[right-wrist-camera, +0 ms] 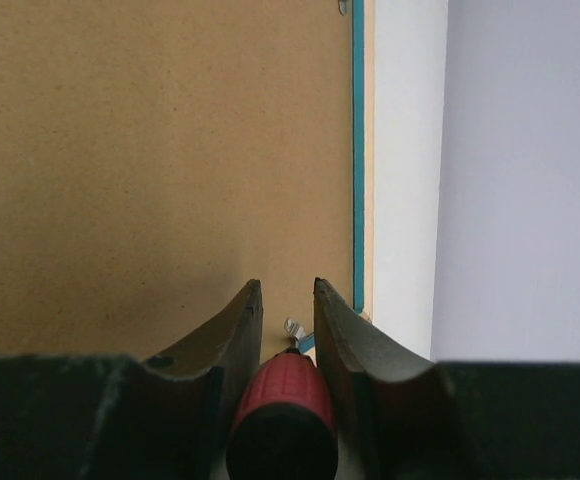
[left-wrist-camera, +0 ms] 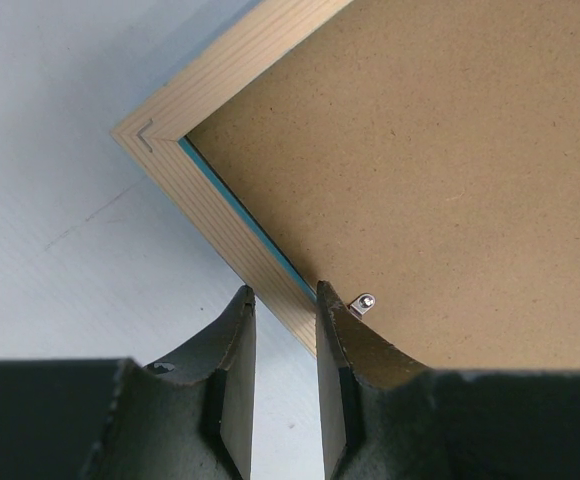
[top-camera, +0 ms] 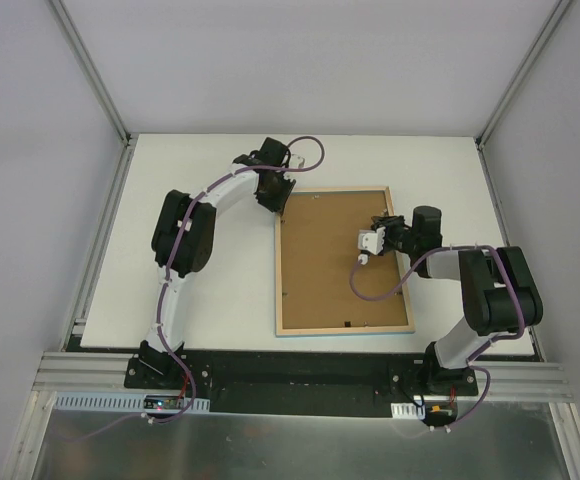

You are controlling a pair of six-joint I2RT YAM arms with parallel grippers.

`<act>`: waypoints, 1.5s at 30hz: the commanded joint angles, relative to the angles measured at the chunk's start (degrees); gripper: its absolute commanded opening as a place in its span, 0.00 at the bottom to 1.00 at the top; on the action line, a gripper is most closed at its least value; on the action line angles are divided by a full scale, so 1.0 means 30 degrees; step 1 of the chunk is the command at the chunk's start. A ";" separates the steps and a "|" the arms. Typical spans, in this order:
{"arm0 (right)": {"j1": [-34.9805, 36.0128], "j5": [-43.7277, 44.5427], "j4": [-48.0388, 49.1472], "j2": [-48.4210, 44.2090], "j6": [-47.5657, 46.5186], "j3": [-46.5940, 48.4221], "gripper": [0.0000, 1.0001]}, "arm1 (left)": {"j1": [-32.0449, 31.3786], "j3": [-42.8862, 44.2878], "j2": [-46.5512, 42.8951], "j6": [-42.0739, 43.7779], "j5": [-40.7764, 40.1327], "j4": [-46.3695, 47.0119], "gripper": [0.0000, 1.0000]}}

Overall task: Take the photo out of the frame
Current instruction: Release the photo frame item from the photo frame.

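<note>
**Screwdriver at the right-side tab, frame lying back up**

Red screwdriver handle (right-wrist-camera: 280,410) sits nearest the lens, gripped between the fingers of your right tool (right-wrist-camera: 285,290), which are drawn in narrow around it. The handle hides the tip, but it points at a small metal tab (right-wrist-camera: 293,327) on the brown back panel (right-wrist-camera: 150,150), just inside the turquoise lip. Judgement: you hold it this way to turn or lever that tab off the panel.

Left tool (left-wrist-camera: 285,295): narrow gap, with the pale wood rim (left-wrist-camera: 220,220) running between the fingers near the frame's far left corner. A second tab (left-wrist-camera: 362,303) sits just beside the right-hand finger. You cannot tell from the wrist view whether the tool pinches the rim or only rests there. Likely purpose: bracing the frame against the screwdriver's push.

Frame (top-camera: 345,331) lies flat, back up, on the white worktop (top-camera: 450,170), between the two arms. Photo not in view; judged to be under the back panel, face down.

Room: the right-side tab sits close against the rim, so the tip has little room to swing outward, while the panel inward of it is open. Bare worktop lies beyond the frame's far edge and to its left. To its right there is a strip of worktop, then the side wall (top-camera: 560,200).
</note>
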 commanded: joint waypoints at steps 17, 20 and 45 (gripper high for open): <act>-0.0709 -0.1305 -0.1316 0.0199 0.7482 0.2261 0.01 | -0.0886 -0.0933 -0.0290 0.2737 0.1411 -0.1786 0.00; -0.0592 -0.1189 -0.2748 0.0226 0.2588 0.1790 0.01 | -0.0915 -0.0875 -0.0261 0.2855 0.1470 -0.1873 0.00; 0.0258 0.0335 -0.1023 -0.3077 0.2990 0.1522 0.00 | -0.1209 -0.0348 -0.0466 0.3471 0.1001 -0.2225 0.00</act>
